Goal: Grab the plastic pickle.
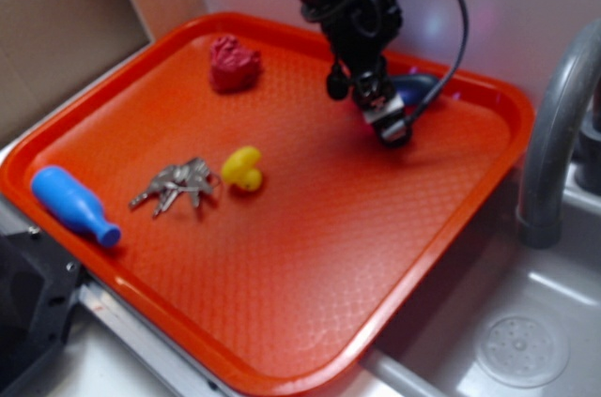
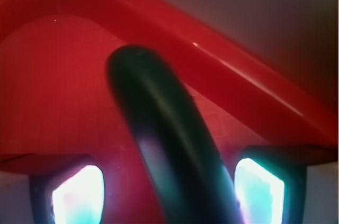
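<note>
The plastic pickle [image 2: 159,128], dark blue-green and glossy, lies near the far right rim of the orange tray [image 2: 222,60]. In the wrist view it runs lengthwise between my fingers. My gripper [image 2: 168,195] is open and straddles it. The right finger [image 2: 259,192] sits close against the pickle's side, while a strip of tray shows between it and the left finger [image 2: 77,195]. In the exterior view my gripper [image 1: 385,115] is lowered over the pickle [image 1: 415,87], which the arm partly hides.
On the tray [image 1: 310,275] lie a dark red wrinkly wad [image 1: 233,64], a yellow toy [image 1: 243,168], a bunch of keys [image 1: 177,181] and a bright blue pin [image 1: 73,205]. A grey faucet [image 1: 554,134] and a sink [image 1: 516,341] are on the right.
</note>
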Controlling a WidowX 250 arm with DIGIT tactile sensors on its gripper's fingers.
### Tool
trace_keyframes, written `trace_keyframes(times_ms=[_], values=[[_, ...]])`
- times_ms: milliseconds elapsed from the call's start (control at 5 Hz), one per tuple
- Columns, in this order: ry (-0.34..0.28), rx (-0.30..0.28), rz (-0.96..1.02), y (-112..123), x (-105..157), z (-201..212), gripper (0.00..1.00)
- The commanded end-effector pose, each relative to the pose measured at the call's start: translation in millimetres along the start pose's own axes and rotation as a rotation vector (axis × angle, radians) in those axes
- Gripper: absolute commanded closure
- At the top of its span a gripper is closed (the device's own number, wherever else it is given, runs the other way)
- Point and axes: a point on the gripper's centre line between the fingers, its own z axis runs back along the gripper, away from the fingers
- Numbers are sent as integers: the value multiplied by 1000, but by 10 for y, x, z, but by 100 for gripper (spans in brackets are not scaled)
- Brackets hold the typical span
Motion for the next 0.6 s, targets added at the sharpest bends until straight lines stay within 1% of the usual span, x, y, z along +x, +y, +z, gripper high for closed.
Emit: trace_keyframes(times_ms=[0, 400], values=[[142, 173, 111, -105, 167, -83, 100], [139, 191, 137, -117, 119, -111, 100]])
